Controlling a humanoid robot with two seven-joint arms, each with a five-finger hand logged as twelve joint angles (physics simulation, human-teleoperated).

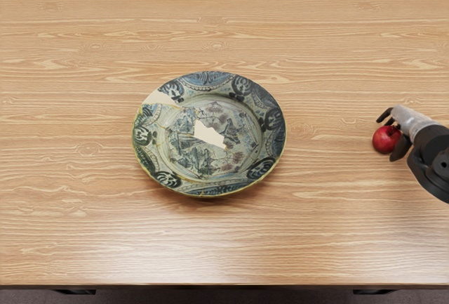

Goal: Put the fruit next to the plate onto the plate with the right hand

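A patterned blue-green plate (208,79) lies flat at the middle of the wooden table. A small red fruit (384,139) sits on the table far to the plate's right. My right hand (395,134) comes in from the right edge and has its dark fingers (385,115) curled around the fruit, above and below it. The fruit looks to be still down at table level. The left arm does not show.
The wooden table (105,213) spans the whole view, with its front edge near the bottom. A stretch of bare wood separates the plate's right rim from the fruit.
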